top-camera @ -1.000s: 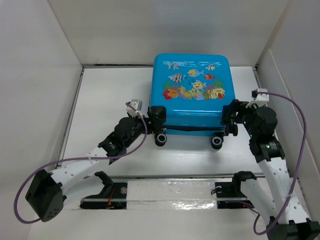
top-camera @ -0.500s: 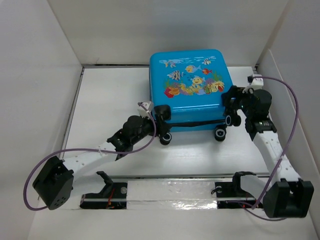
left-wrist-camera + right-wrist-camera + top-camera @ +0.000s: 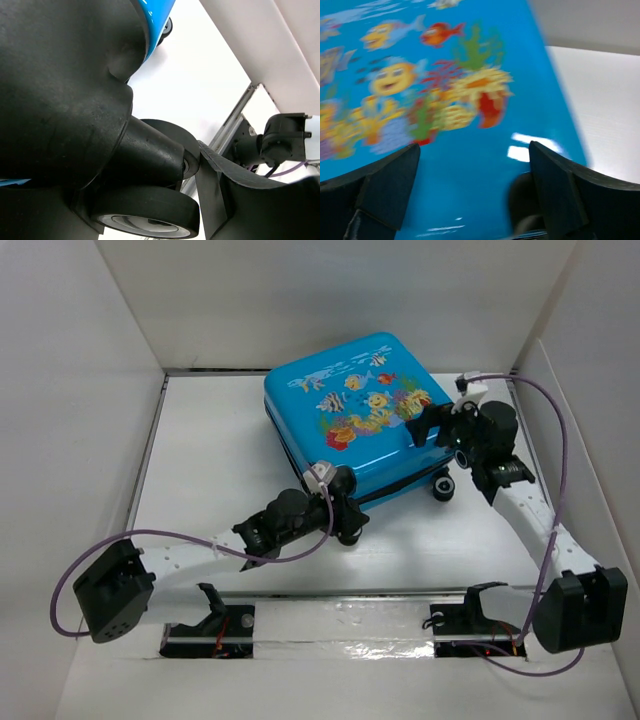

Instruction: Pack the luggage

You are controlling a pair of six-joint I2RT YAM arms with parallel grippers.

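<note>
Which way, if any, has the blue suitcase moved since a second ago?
Yes. The luggage has turned counterclockwise: it sat square to the table's back edge, and now its right side lies nearer that edge.

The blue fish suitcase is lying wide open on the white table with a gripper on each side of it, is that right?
The luggage is closed, not open. The top external view shows its fish-print shell facing up, no lining visible. The rest holds: it lies on the white table, with the left gripper and right gripper on either side.
</note>
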